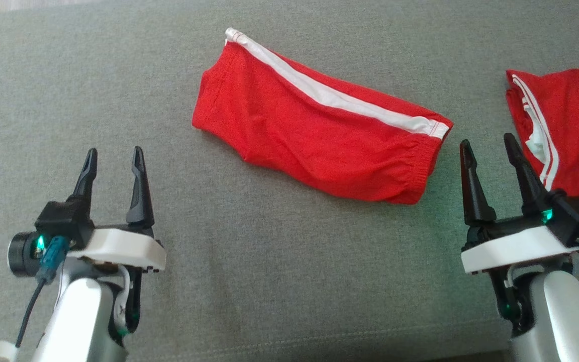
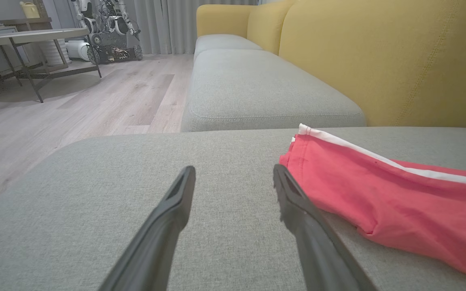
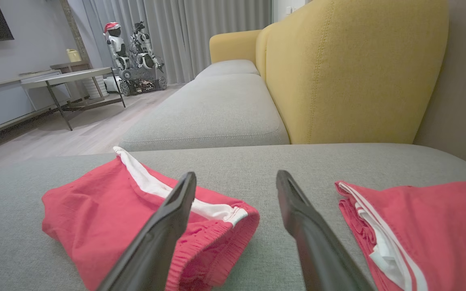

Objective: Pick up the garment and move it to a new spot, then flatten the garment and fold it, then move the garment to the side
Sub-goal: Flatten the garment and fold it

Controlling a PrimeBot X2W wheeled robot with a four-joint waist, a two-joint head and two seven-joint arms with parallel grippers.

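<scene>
Grey sofa seat (image 1: pixel 269 281) spans head view. Left wrist view: yellow backrest (image 2: pixel 378 60) upper right, wood floor (image 2: pixel 75 105) left, table (image 2: pixel 30 36) upper left. Red garment (image 1: pixel 314 136), white-striped, lies folded at head-view centre; second red garment (image 1: pixel 566 115) at right edge. Left gripper (image 1: pixel 114 151) lower left, right gripper (image 1: pixel 487 140) lower right: fingers apart, empty.

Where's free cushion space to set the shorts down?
Widest bare patch: the grey cushion left of the folded red shorts, ahead of the left gripper. Also free: the strip between both grippers, on the robot's side of the shorts. Crowded on the right: the right gripper points into the narrow gap between the shorts and a second red garment.
</scene>
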